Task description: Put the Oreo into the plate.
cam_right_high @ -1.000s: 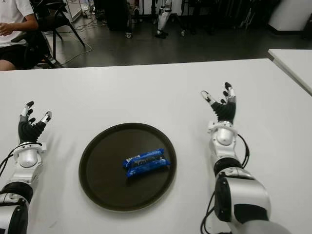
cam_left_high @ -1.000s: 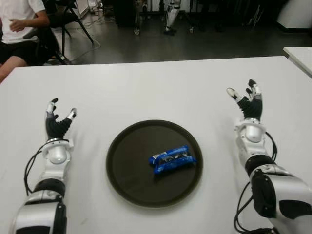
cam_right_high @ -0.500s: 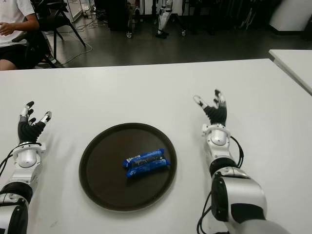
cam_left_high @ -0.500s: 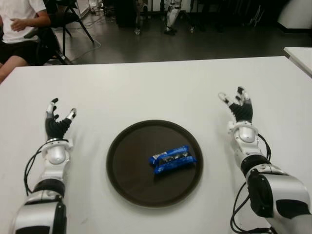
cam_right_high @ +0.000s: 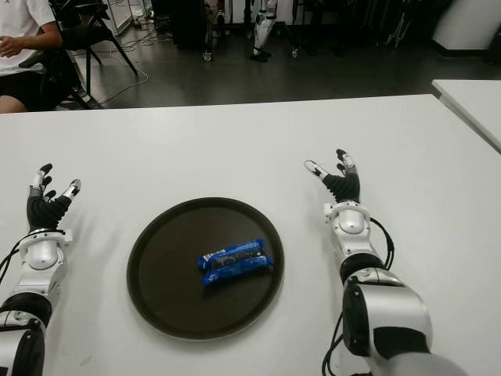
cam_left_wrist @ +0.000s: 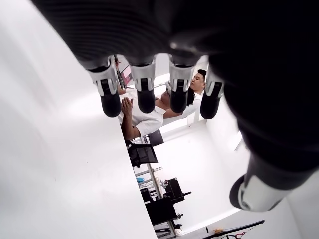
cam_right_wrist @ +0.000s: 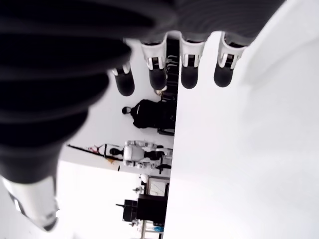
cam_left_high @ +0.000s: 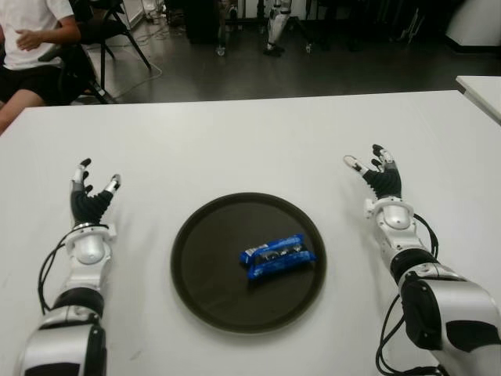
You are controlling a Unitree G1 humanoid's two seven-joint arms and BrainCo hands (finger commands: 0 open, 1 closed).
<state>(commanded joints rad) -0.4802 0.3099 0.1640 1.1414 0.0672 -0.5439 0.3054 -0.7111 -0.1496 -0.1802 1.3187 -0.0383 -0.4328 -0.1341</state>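
A blue Oreo packet (cam_left_high: 277,256) lies inside the dark round plate (cam_left_high: 205,266) in the middle of the white table, a little right of the plate's centre. My right hand (cam_left_high: 375,171) shows to the right of the plate, fingers spread and holding nothing. My left hand (cam_left_high: 91,193) shows to the left of the plate, also with fingers spread and empty. Both wrist views show straight fingers (cam_left_wrist: 144,92) (cam_right_wrist: 192,69) with table, people and equipment beyond them.
The white table (cam_left_high: 235,149) stretches wide around the plate. A person (cam_left_high: 31,39) sits on a chair beyond the far left corner. A second white table (cam_left_high: 481,86) stands at the far right. Chairs and equipment stand on the dark floor behind.
My right hand has drawn back toward me and slightly left, lowering nearer the table. The Oreo packet, plate and left hand have stayed put.
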